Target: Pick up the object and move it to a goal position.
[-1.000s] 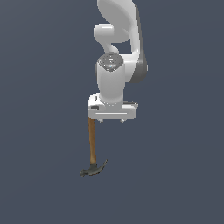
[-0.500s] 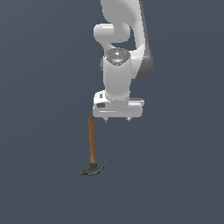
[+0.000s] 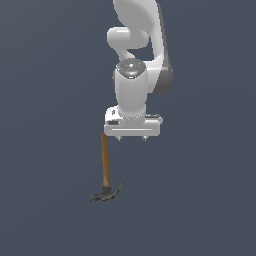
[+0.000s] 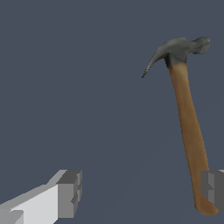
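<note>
Approach step, I'd say: end effector [image 4: 142,192] is spread wide, gripping nothing. Hammer [image 3: 105,170] lies on the desk [image 3: 45,150], handle end just beside one finger [image 4: 213,189]. Next I need to centre over the handle, then close.

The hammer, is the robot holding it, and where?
No. The claw is open; the hammer lies unheld, one finger beside its handle end.

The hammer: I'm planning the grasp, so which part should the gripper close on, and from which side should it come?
Grip the hammer on its slim wooden handle, probably near the middle, closer to the heavy head to limit tipping. It lies flat, so come from above with the open gripper astride the handle; one fingertip sits by the butt end now.
</note>
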Available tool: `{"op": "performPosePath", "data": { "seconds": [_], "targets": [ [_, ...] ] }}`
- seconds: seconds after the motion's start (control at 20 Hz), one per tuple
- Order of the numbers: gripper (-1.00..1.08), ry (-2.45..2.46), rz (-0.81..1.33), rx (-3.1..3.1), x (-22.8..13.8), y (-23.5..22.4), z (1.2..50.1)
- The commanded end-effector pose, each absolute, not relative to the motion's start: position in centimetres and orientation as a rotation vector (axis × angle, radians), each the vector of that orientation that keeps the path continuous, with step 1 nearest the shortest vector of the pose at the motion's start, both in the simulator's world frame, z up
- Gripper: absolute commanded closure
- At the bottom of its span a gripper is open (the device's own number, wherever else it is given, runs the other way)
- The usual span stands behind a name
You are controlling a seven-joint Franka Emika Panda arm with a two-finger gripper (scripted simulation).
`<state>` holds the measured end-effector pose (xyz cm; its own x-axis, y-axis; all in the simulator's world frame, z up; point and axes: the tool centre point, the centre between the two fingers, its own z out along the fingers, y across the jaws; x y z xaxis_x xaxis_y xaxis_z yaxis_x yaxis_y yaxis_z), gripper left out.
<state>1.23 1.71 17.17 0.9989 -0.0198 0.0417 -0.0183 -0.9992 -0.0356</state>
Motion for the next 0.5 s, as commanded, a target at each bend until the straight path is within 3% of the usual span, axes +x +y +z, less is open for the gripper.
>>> {"op": "performPosePath", "data": {
  "seconds": [0.0,0.45],
  "targets": [
    [-0.92,0.028,-0.06,-3.108,1.6,1.0,16.4],
    [-0.92,0.006,-0.03,-3.126,3.4,-4.0,11.5]
  ]
}}
